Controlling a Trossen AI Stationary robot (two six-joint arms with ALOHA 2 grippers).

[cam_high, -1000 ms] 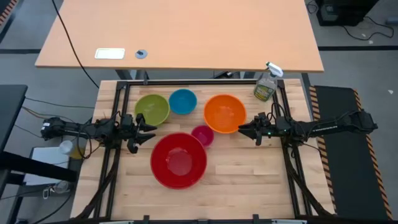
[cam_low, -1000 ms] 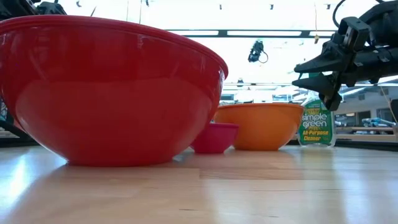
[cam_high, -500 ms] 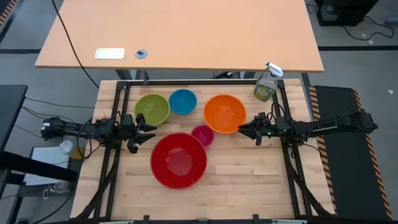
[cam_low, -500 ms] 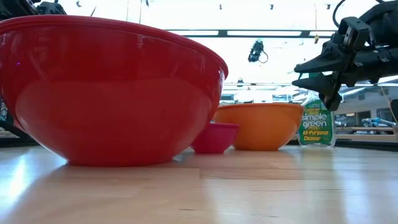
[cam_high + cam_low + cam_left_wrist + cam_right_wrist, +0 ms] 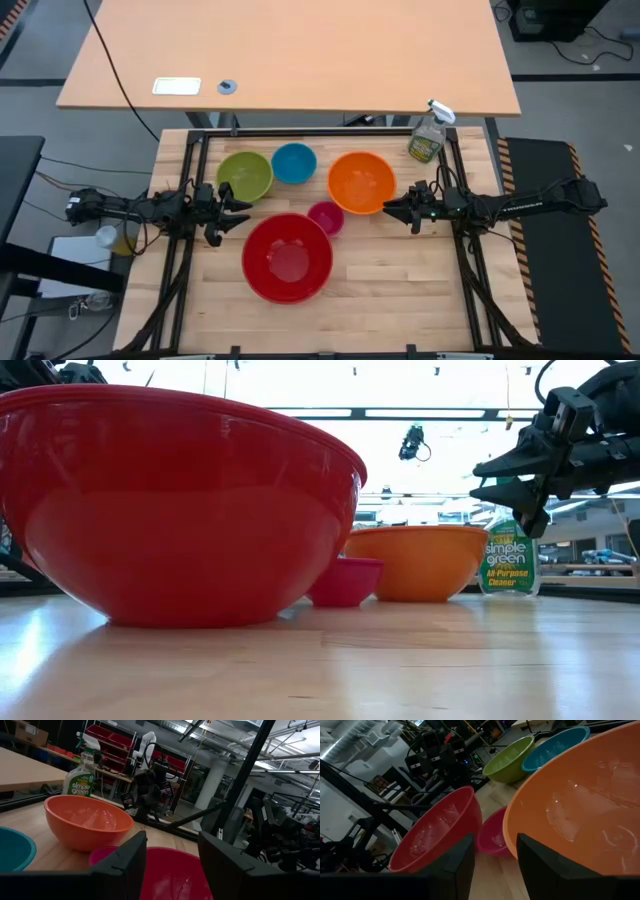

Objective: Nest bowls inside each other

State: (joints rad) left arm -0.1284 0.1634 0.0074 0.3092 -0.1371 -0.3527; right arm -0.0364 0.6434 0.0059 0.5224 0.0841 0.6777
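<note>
Five bowls rest on their bases on the wooden table, each apart from the others: red [image 5: 287, 257] at the near middle, magenta [image 5: 325, 217] just behind it, orange [image 5: 361, 182] at the far right-centre, blue [image 5: 294, 163] and lime green [image 5: 244, 176] at the far left. My left gripper [image 5: 240, 212] hovers open above the table's left side, between the green and red bowls, touching nothing. My right gripper [image 5: 392, 209] hovers open just right of the orange bowl's rim [image 5: 560, 780], pointing toward it. Both hold nothing.
A clear spray bottle [image 5: 428, 138] of green cleaner stands at the far right corner, behind my right arm. Black frame rails [image 5: 190, 170] run along the table's left and right sides. Bare wood lies at the near right [image 5: 400, 290].
</note>
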